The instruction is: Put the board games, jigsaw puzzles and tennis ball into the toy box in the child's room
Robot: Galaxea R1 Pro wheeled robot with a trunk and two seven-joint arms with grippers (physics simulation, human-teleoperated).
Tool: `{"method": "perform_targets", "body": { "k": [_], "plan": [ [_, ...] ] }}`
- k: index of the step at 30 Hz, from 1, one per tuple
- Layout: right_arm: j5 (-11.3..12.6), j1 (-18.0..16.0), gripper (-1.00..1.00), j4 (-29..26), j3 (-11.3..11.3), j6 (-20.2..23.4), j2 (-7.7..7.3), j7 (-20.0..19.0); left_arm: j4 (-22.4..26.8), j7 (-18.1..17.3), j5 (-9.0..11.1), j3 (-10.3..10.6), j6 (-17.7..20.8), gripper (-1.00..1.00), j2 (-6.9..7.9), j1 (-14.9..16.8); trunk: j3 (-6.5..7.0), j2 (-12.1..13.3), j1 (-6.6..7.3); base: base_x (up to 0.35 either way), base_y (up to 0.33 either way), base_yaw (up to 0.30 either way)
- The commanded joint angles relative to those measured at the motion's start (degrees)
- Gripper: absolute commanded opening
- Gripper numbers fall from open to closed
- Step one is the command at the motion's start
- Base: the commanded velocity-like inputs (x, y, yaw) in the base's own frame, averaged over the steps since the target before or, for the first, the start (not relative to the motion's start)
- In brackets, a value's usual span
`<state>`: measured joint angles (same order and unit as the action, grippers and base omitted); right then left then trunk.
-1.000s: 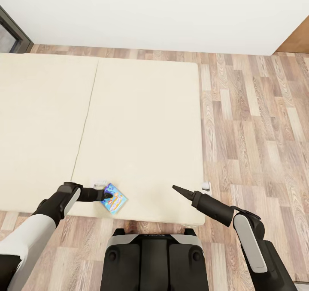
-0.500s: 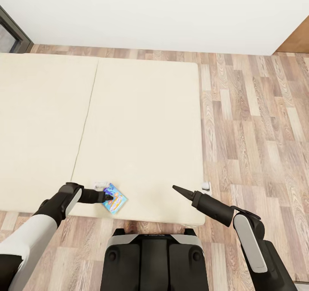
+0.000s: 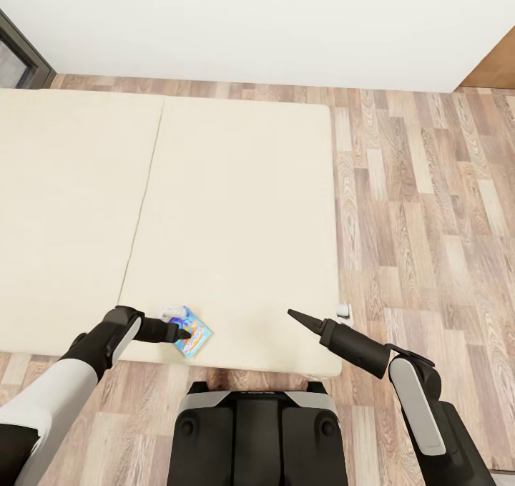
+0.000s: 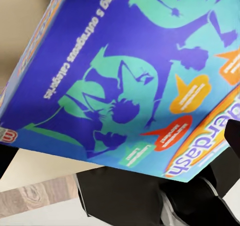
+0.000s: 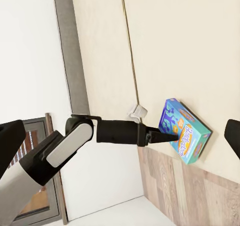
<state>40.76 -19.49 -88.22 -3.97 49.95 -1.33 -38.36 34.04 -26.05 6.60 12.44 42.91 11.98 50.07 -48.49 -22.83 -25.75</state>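
The left gripper [image 3: 183,333] is being held low over the near edge of the bed [image 3: 236,207], its black tapered fingers [image 5: 165,135] lying against the blue board game [image 3: 192,331]. Whether the fingers are clamped on the box or merely touching it cannot be told, though they are seen wide apart, at both sides of the left wrist view. The right gripper [image 3: 295,316] is being kept in the air over the bed's near right corner, well apart from the box, and its fingers are seen wide open.

The board game [image 4: 125,76] is being shown as a flat rectangular carton with a glossy printed face: deep blue and teal silhouettes, orange and red speech bubbles, a purple-lettered logo. It is lying on the mattress just beside the near edge, its long axis turned diagonally to that edge. In the right wrist view it appears flat on the mattress.

The mattress is being rendered as smooth matte beige in 2 sections with a straight seam. The floor [image 3: 422,207] is being shown in grey-brown wood planks.
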Motion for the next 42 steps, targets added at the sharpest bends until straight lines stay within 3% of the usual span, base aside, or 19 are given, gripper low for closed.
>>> {"method": "perform_targets", "body": {
  "k": [1,8,15,42],
  "plan": [
    [0.0,0.0,1.00,0.0,-0.1,0.3,0.01,-0.1,0.1,0.2,0.6,0.4,0.3,1.00,0.04,0.0,-0.06,-0.1,-0.03,0.000,0.000,0.000],
    [0.0,0.0,1.00,0.0,-0.2,0.3,0.00,-0.1,0.2,-0.3,0.8,0.4,0.3,1.00,-0.33,0.0,-0.06,-0.1,-0.03,0.000,0.000,0.000],
    [0.0,0.0,1.00,0.1,-0.2,0.3,0.01,-0.1,0.5,-8.2,0.6,0.5,-0.1,1.00,-0.34,0.0,-0.06,-0.1,-0.03,0.000,0.000,0.000],
    [0.0,0.0,1.00,0.1,-0.1,0.3,0.01,-0.1,0.6,-8.8,0.5,0.5,-0.7,1.00,-0.84,-0.1,-0.06,-0.1,-0.03,0.000,-0.134,0.000]
  ]
}}
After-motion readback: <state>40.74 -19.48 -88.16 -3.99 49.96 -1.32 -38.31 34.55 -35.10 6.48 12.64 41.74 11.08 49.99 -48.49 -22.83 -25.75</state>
